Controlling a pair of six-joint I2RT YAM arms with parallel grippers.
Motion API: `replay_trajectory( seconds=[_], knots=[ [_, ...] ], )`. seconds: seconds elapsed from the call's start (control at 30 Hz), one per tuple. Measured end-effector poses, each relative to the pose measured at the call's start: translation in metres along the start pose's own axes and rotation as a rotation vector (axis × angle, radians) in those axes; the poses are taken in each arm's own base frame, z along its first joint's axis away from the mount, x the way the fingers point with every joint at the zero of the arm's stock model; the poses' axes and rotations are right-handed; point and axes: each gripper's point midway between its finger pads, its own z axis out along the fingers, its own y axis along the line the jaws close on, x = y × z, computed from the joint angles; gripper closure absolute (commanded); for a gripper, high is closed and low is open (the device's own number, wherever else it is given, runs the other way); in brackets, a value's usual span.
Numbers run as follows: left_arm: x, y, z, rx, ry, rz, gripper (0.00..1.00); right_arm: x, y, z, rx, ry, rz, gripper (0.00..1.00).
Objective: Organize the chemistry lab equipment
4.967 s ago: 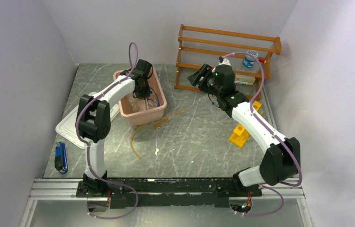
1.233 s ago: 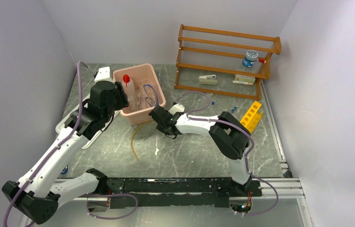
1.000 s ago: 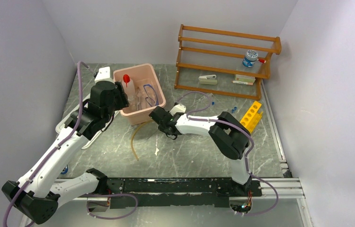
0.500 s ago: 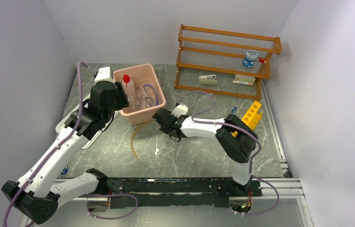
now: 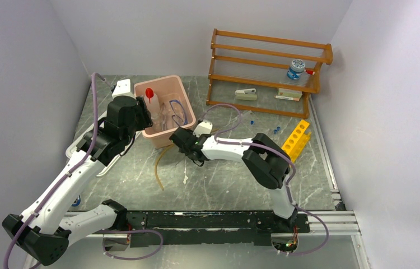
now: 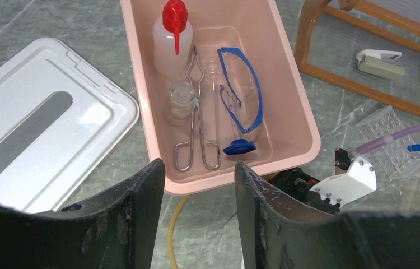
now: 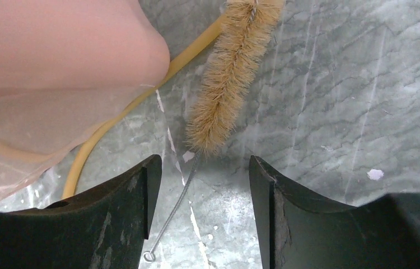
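A pink bin (image 5: 166,139) holds the red-capped wash bottle (image 6: 169,39), metal tongs (image 6: 196,117), blue-framed goggles (image 6: 241,89), a small glass (image 6: 181,100) and a blue hexagonal piece (image 6: 239,147). Amber tubing (image 5: 159,165) lies on the table at the bin's front. A bristle brush (image 7: 233,73) with a wire handle (image 7: 177,213) lies beside it. My right gripper (image 7: 205,162) is open and low over that handle, touching nothing. My left gripper (image 6: 198,168) is open and empty, above the bin's near left side. The yellow rack (image 5: 297,137) lies at the right.
A wooden shelf (image 5: 269,61) at the back right holds a blue-lidded jar (image 5: 295,68) and small boxes. A white lid (image 6: 40,123) lies left of the bin. A clear well tray (image 6: 390,140) and small blue caps (image 5: 276,130) lie near the shelf.
Since five seconds ago the left arm pulled back out of the bin and the right arm came from the shelf to the table. In the last half second the right gripper shifted left toward the bin.
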Motion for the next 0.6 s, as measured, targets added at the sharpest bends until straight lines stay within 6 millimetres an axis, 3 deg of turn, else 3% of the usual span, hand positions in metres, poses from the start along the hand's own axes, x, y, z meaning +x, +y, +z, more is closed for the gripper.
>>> replay_trajectory(
  seconds=[0.37,0.47,0.6],
  knots=[
    [0.000,0.000,0.000,0.000,0.000,0.000,0.47,-0.003,-0.030,0.001,0.137,-0.064,0.005,0.77],
    [0.000,0.000,0.000,0.000,0.000,0.000,0.47,-0.003,-0.037,-0.001,0.143,-0.068,0.005,0.83],
    [0.000,0.000,0.000,0.000,0.000,0.000,0.46,-0.003,-0.042,-0.003,0.137,-0.067,0.000,0.83]
  ],
)
